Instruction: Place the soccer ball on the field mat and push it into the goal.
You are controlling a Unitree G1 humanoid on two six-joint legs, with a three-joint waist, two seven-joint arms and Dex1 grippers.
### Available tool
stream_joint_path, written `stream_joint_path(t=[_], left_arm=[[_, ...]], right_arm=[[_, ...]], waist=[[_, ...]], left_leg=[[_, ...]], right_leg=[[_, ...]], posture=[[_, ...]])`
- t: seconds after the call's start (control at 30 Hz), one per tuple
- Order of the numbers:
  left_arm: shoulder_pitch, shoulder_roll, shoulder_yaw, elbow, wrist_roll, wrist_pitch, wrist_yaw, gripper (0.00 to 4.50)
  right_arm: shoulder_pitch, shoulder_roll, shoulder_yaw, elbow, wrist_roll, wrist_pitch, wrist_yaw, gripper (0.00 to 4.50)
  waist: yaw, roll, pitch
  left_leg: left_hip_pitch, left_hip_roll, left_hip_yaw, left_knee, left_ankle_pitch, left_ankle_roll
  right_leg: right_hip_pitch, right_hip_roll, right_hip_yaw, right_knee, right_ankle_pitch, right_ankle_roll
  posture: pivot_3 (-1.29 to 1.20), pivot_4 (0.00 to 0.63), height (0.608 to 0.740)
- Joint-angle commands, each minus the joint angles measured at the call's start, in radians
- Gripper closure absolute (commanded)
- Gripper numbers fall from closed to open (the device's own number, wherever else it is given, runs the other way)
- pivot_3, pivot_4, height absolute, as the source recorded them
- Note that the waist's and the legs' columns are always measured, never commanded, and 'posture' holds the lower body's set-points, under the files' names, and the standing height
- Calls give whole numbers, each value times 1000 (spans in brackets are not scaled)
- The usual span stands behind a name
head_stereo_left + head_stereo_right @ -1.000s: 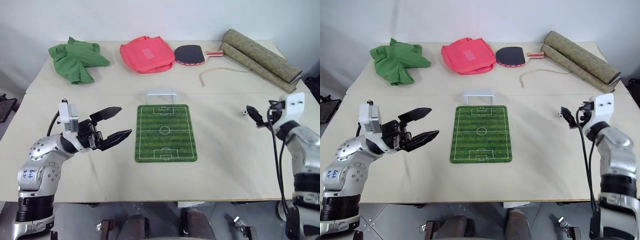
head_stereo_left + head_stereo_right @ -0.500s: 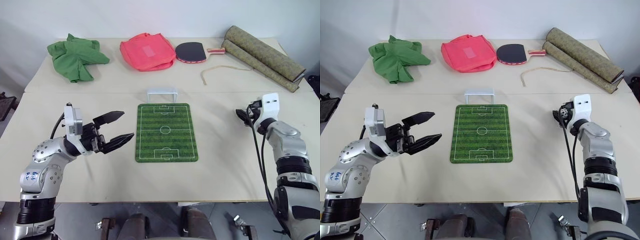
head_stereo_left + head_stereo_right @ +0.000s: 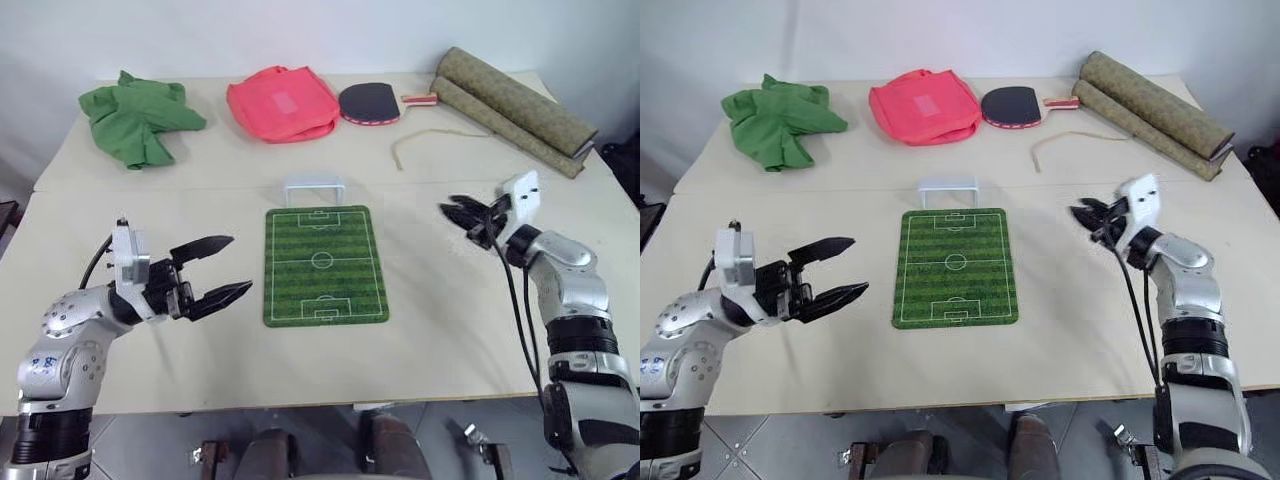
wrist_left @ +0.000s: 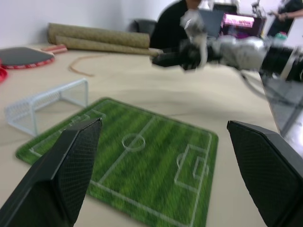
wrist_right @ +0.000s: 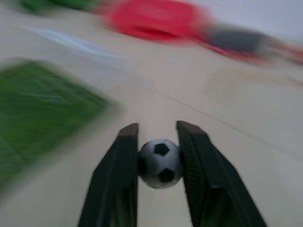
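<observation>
Already right hand [image 5: 158,163] pinched soccer ball [image 5: 160,162], at 3 o'clock of field mat [image 3: 324,265], for placing; left hand [image 3: 222,268] gaped empty.

1. Left gripper [image 3: 218,270] hangs over the table on the left side, arm bent at the elbow, pointing roughly level toward the middle. Its two black fingers [image 4: 71,165] are spread wide with nothing between them.
2. Right gripper [image 3: 455,211] is out on the right side, forearm coming up from the bottom edge, wrist cocked inward so it points left toward the centre.
3. Right fingers [image 5: 120,175] are pinched on the soccer ball [image 5: 160,162], one either side.
</observation>
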Motion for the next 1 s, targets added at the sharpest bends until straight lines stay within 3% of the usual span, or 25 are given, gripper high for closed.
stream_joint_path(t=[0.03,0.17,0.3,0.57,1.0], left_arm=[[43,13,32,59,41,-120,-97,0],[65,26,20,90,50,-159,-171,0],[115,30,-4,121,81,-229,-261,0],[141,17,-14,113,84,-255,-270,0],[153,29,-10,128,93,-290,-280,0]], right_arm=[[20,-16,158,-187,3,30,204,3672],[20,29,269,-264,-10,89,239,3672],[20,136,415,-229,-134,25,195,3672],[11,226,443,-173,-190,25,134,3672],[13,227,406,-78,-190,-29,158,3672]], waist=[[2,0,0],[14,0,0],[7,-1,0],[6,-1,-1],[4,-1,-1]], left_leg=[[0,0,0,0,0,0],[-1,0,-1,2,0,0],[0,-1,-1,2,0,0],[0,-1,-1,2,0,0],[0,0,-1,2,0,0]], right_leg=[[0,0,0,0,0,0],[0,-1,-1,1,0,0],[0,-1,-1,1,0,0],[0,-1,-1,2,0,0],[0,0,-1,2,0,-1]], posture=[[0,150,740],[0,150,740],[0,150,740],[0,150,740],[0,150,740]])
